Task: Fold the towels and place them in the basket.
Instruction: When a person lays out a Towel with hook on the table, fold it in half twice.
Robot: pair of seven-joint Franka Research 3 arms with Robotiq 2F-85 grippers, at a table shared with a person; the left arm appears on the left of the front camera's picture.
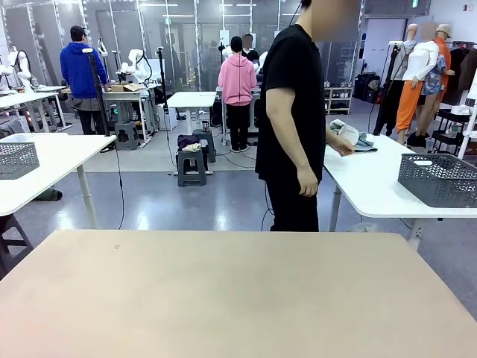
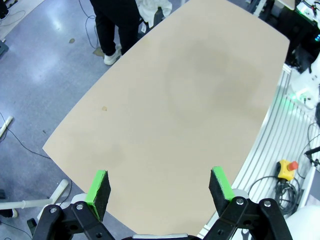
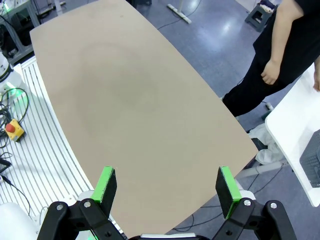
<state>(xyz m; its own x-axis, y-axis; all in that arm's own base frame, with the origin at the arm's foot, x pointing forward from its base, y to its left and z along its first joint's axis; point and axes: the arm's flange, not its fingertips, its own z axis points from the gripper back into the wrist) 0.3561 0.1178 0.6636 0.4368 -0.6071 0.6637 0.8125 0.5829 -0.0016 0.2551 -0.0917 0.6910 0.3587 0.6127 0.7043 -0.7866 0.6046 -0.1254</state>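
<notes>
A small heap of pale towels (image 1: 352, 136), whitish and light blue, lies on a white side table (image 1: 373, 186) to the right, beyond my beige table (image 1: 238, 298). A person in black stands at the far edge with one hand (image 1: 341, 148) on the heap. The dark grey mesh basket (image 1: 438, 179) sits on the same white table, nearer the right edge. My left gripper (image 2: 160, 187) hangs open high above the bare beige tabletop (image 2: 180, 100), nothing between its green pads. My right gripper (image 3: 167, 187) is open too, above the same tabletop (image 3: 130, 100).
A similar grey basket (image 1: 16, 159) stands on another white table at the left. A red emergency button (image 2: 286, 169) and cables lie on the ribbed base beside my table. Stools and other people stand farther back.
</notes>
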